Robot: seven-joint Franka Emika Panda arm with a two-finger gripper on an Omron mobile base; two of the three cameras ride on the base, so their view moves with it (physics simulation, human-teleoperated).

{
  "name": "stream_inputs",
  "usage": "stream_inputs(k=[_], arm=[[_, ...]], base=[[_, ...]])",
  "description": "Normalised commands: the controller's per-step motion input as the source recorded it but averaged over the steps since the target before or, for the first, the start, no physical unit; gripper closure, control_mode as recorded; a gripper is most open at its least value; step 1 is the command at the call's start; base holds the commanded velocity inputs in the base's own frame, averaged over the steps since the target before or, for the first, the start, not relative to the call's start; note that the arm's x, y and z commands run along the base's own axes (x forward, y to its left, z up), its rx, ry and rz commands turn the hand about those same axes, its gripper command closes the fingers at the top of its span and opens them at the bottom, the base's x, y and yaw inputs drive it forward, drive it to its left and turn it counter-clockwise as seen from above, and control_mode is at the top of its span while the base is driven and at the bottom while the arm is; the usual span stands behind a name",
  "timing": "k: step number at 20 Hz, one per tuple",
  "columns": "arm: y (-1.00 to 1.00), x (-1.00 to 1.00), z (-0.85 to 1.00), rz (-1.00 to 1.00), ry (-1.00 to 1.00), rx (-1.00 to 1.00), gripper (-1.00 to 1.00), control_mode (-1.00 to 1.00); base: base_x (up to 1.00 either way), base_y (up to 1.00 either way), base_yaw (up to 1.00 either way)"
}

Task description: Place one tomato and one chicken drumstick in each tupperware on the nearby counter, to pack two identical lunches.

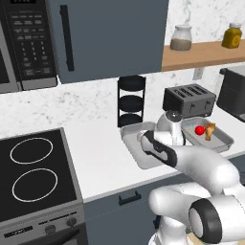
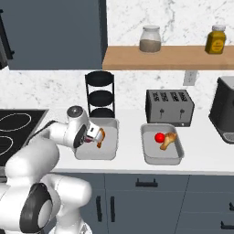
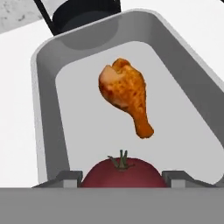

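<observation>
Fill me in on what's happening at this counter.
The robot arm is packing two lunches. Its gripper holds a tomato between its jaws, over the left tupperware, where a chicken drumstick already lies. The right tupperware already has its own tomato and drumstick, so releasing this tomato looks like the last step.

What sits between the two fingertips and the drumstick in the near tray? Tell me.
A red tomato, held between the gripper fingertips, sits before the chicken drumstick; beyond it, bare tupperware floor, in the hand view.

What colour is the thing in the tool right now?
Red, a tomato with a green stem; clearest in the hand view.
</observation>
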Motion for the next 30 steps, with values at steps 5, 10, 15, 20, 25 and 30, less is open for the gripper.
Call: stream_inputs(k=[5, 10, 15, 20, 25, 30], arm=[[0.07, 0.99, -0.33, 0.03, 0.16, 0.02, 1.0, -1.0], [0.05, 0.79, -0.45, 0.01, 0.11, 0.0, 1.0, -1.0], [0.0, 0.32, -0.68, 0.0, 0.05, 0.0, 1.0, -1.0], [-0.05, -0.29, -0.72, 0.0, 0.08, 0.0, 1.0, -1.0], [-0.13, -0.83, -0.83, 0.0, 0.01, 0.0, 1.0, -1.0], [-0.01, -0.22, -0.59, 0.0, 0.0, 0.0, -1.0, -1.0]], base=[[0.0, 0.0, 0.0], [0.0, 0.0, 0.0], [0.0, 0.0, 0.0], [0.0, 0.0, 0.0], [0.0, 0.0, 0.0], [0.0, 0.0, 0.0]])
